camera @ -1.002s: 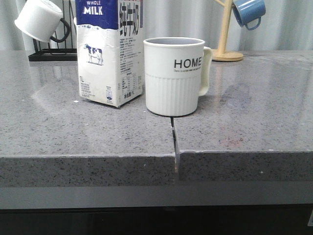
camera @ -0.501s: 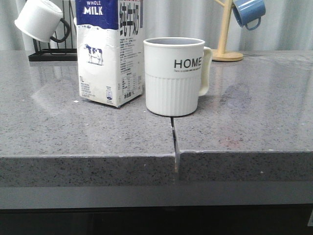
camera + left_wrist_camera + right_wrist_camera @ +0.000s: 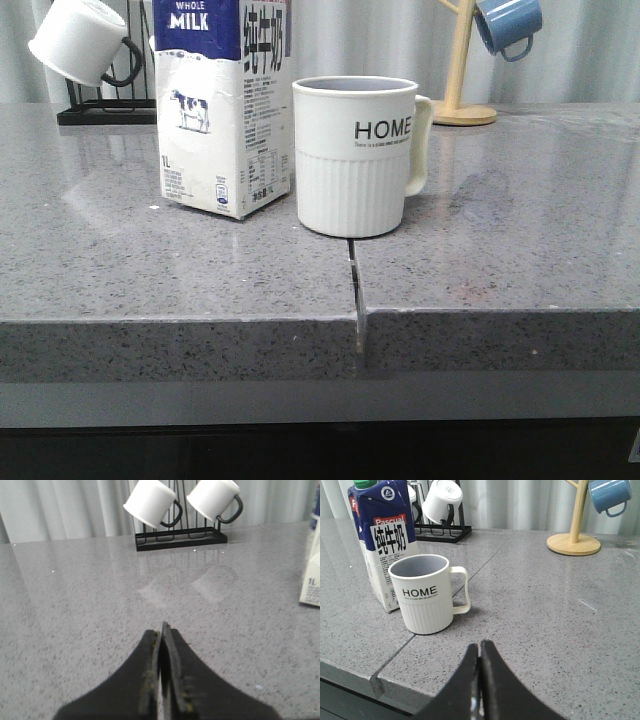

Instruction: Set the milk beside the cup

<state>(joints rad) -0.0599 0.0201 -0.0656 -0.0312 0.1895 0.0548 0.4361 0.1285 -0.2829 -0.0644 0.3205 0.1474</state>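
My left gripper [image 3: 161,645] is closed with nothing between its fingers, the two black tips pressed together above the bare grey countertop [image 3: 75,610]. My right gripper [image 3: 480,652] is closed and empty too, hanging over the near edge of the counter, apart from everything on it.

Just beyond my right gripper and a little to the left stands the cup [image 3: 426,594], upright, with "HOME" facing me and its handle pointing right. In the front view the cup [image 3: 355,155] sits right over the seam [image 3: 354,285] where two counter slabs meet. The milk carton [image 3: 222,105] stands upright on the counter just to the left of the cup and slightly farther back; I can't tell whether the two touch. From my left wrist only the carton's lower corner shows at the frame edge.

At the far left, two white mugs [image 3: 150,502] hang on a black wire rack [image 3: 180,536]. At the far right, a blue mug [image 3: 610,495] hangs from a wooden stand [image 3: 573,542].
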